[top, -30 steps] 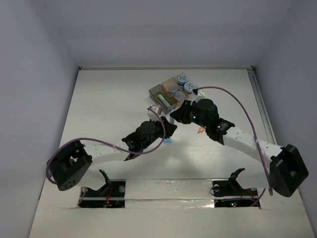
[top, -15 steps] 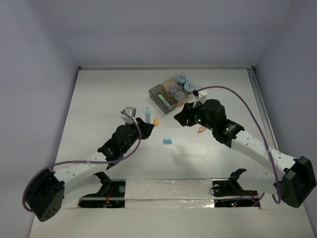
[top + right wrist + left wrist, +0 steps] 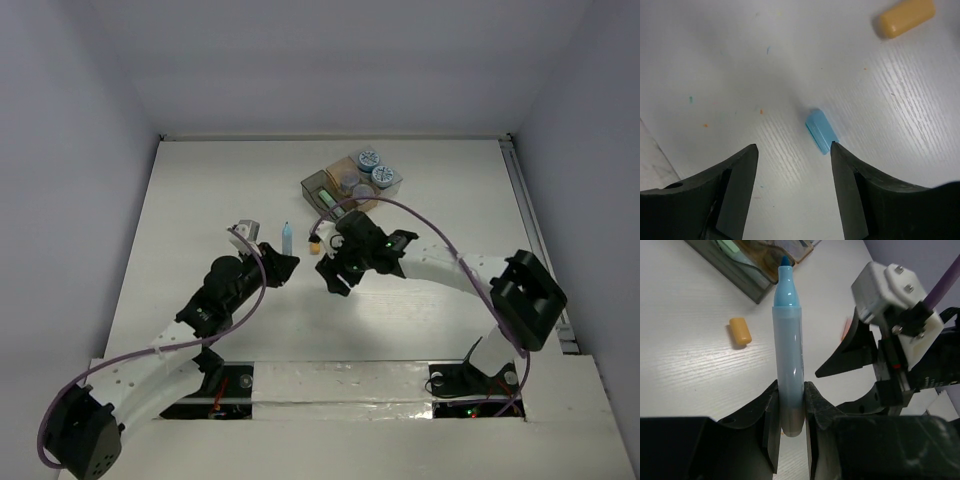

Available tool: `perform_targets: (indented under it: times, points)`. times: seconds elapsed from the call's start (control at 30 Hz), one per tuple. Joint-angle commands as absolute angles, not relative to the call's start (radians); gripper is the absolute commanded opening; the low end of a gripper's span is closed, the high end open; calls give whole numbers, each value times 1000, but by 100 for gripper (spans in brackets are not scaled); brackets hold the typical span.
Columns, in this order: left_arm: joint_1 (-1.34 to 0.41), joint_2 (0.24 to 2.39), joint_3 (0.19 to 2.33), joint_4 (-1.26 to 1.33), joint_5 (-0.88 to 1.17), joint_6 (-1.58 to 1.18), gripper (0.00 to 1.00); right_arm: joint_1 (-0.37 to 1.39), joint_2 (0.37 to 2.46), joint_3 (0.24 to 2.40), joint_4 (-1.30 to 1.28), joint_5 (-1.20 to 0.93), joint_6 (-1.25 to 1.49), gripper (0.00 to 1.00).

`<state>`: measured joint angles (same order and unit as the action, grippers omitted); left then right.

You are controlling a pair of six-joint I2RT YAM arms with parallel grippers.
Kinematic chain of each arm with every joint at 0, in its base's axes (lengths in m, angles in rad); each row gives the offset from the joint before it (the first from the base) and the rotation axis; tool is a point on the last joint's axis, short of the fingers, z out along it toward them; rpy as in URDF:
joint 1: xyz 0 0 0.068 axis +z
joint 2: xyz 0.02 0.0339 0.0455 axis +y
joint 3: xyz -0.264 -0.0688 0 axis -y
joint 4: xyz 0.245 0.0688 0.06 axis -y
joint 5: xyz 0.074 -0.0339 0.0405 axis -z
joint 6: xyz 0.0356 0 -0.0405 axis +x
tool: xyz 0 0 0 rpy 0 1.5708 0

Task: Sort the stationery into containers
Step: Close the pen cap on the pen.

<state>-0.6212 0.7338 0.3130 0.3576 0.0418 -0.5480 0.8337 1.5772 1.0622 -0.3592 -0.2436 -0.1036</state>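
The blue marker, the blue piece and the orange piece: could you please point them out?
blue marker (image 3: 788, 335), left wrist view, middle of its barrel.
blue piece (image 3: 821, 131), right wrist view, its top face.
orange piece (image 3: 906, 17), right wrist view, its middle.

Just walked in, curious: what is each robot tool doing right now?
Left tool: closed on the light blue marker.
Right tool: open, empty, over a small blue piece.

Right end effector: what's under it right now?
A light blue piece lies on the table beneath the open right end effector, close to one finger. An orange piece lies farther off. From the top camera the arm covers the blue one.
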Motion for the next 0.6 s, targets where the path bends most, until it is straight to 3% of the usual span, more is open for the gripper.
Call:
perform_targets:
  times: [0.0,0.2,0.57]
  points:
    - [-585,718,291,417,192,-575,0,845,1624,1143,-443,-141,-251,68]
    - [-506,675,295,387,294,-638,0,854,1722,1176,-449,-135,-296,75]
    - [-414,594,296,298,276,-657,0,873,1805,1207,-449,-147,-311,71]
